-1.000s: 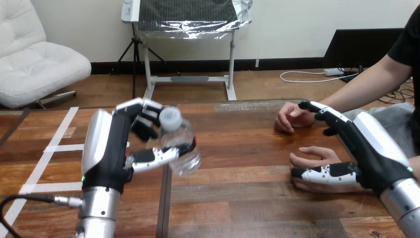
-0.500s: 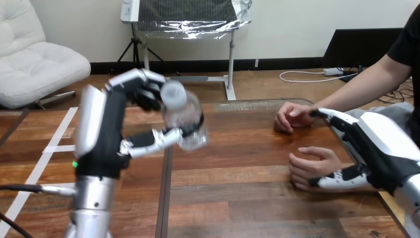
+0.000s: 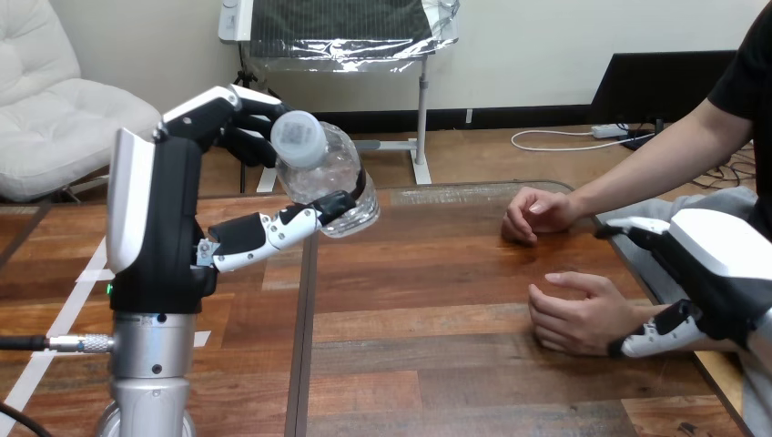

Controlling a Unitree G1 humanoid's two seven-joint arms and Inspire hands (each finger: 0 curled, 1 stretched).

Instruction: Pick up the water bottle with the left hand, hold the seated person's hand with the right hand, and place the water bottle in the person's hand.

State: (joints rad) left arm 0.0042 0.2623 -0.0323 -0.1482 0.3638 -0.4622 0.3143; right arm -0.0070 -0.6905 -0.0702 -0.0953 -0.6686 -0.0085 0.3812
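Worktop (image 3: pixel 437 273) of dark wooden planks spreads before the robot, with a person seated at its right side. Raised at the left of the scene, the left arm (image 3: pixel 150 355) stands nearly upright, its silver forearm rising from the bottom edge. At the right, the right hand (image 3: pixel 719 264) lies low over the worktop's edge, just behind the person's nearer hand (image 3: pixel 573 314), which rests loosely curled on the wood. Its thumb (image 3: pixel 655 337) sits against the near side of that wrist, but the fingers are relaxed and not seen closed round it. The person's farther hand (image 3: pixel 533 214) rests on the worktop beyond, well apart from both robot hands.

The left hand (image 3: pixel 168 218) is clenched on the water bottle (image 3: pixel 332 182), fingers behind and thumb across the front. The clear bottle hangs well above the worktop, tilted, its white cap (image 3: pixel 296 135) turned toward the camera.

Pickup appears complete, and the step in hand looks to be carrying the bottle across while the right hand settles on the person's hand. Next, the right hand likely needs a firmer hold so the palm can be turned up, and the left arm must sweep right and down to lay the bottle into it without knocking the curled fingers.
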